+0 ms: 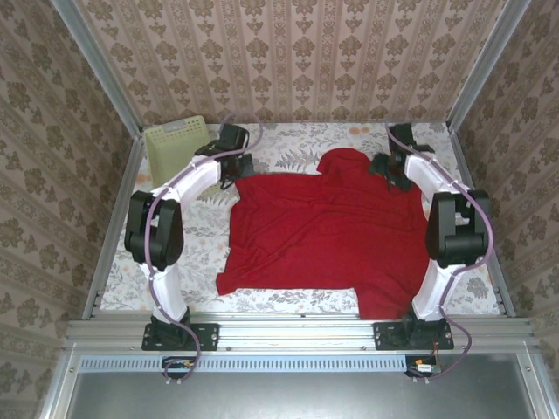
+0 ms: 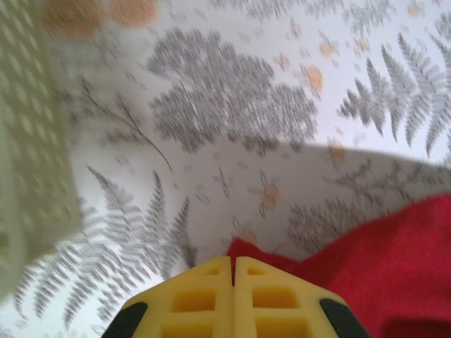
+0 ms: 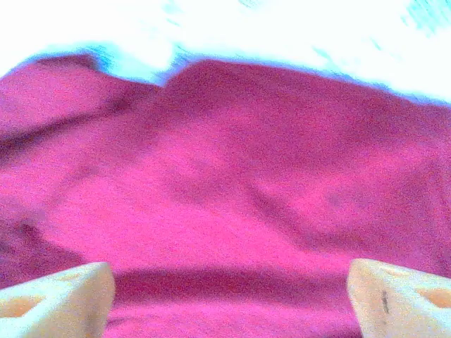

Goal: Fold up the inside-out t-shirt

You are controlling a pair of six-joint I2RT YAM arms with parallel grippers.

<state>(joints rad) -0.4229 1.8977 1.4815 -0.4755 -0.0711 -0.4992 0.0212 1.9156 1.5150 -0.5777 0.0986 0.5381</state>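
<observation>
While left tool [image 2: 233, 260] pinches the t-shirt [image 1: 323, 236] edge, blurred right tool [image 3: 229, 278] stands wide.

Fern-print table [image 1: 288, 153]; red t-shirt [image 1: 323, 236] spread across middle; pale green basket [image 1: 175, 144] at far-left corner

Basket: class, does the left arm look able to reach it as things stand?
Probably yes: the basket sits close beside the left gripper with nothing between, though its jaws are shut on the t-shirt.
</observation>
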